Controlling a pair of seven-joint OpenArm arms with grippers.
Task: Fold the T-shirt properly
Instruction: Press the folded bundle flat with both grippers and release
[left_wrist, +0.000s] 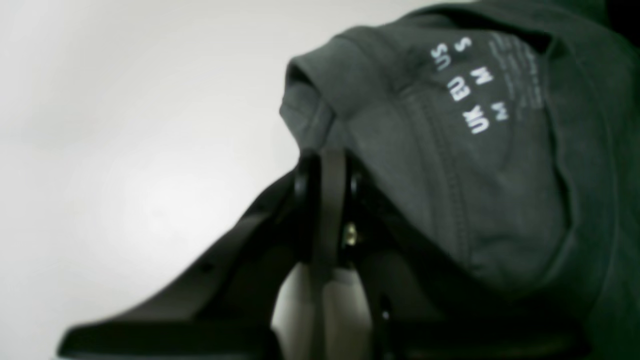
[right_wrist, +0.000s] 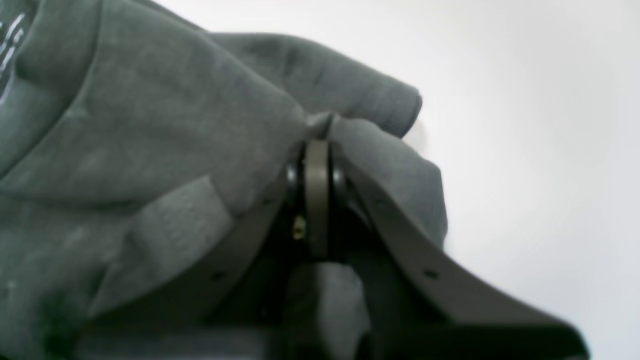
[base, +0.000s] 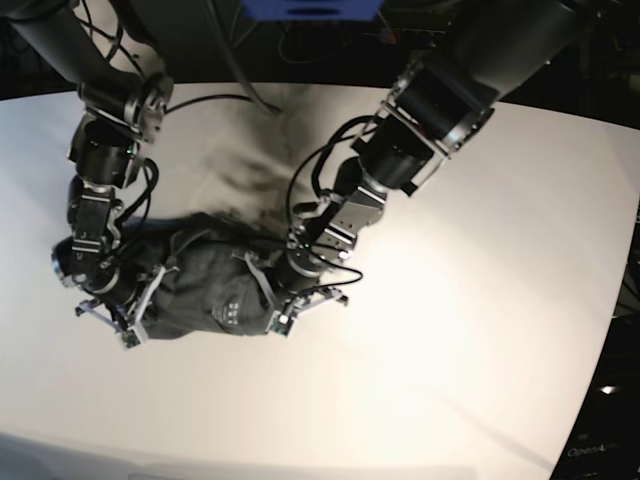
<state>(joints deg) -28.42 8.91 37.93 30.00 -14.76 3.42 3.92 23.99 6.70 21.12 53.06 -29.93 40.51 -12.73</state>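
- The T-shirt (base: 205, 290) is gathered in a bunched heap on the white bench (base: 450, 330), between the two arms, and is far from a flat fold.
- The left gripper (left_wrist: 325, 165) is closed, its fingers pinching a rolled edge of the cloth just beside the printed neck label (left_wrist: 470, 85); the hold seems meant to lift the neck side so the shirt can be spread.
- The right gripper (right_wrist: 317, 145) is likewise clamped shut on a fold of fabric, which is puckered where it is pinched.
- Both holds are placed at opposite sides of the heap, probably so the cloth can be drawn taut between them.
- The fabric appears soft, matte and dark grey, with stitched seams and loose wrinkles; the bench is smooth and plain.
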